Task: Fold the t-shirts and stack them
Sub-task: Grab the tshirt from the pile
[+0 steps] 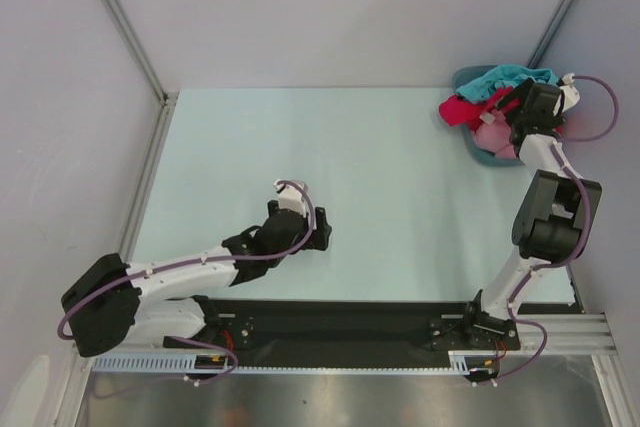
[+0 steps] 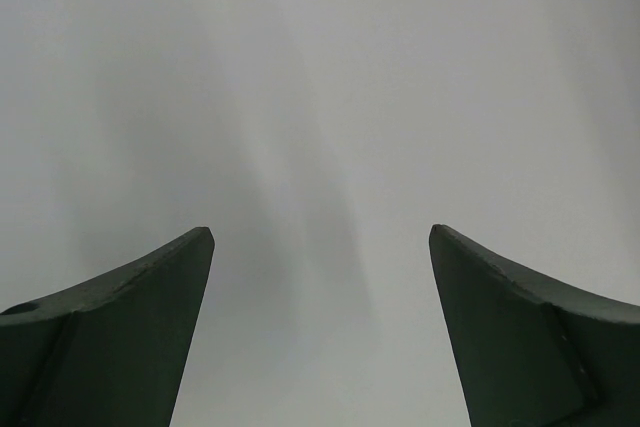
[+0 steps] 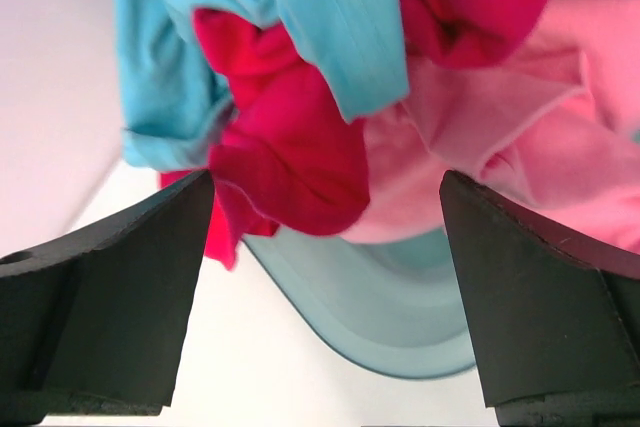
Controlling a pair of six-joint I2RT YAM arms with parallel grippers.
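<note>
- Pale counter (image 1: 350, 187) carries a basket (image 1: 497, 158) at its far right, t-shirts (image 3: 300, 67) heaped inside.
- Right fingers (image 3: 110, 297) gape just over them; left fingers (image 2: 110, 347) also apart.
- Best pinch the crimson shirt (image 3: 290, 157) alone.

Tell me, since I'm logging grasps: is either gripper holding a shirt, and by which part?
Nothing is held. The right gripper hangs open facing the t-shirts heaped in the basket; the left gripper is open over the table.

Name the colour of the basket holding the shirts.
The basket is blue-grey; right wrist view shows it best.
</note>
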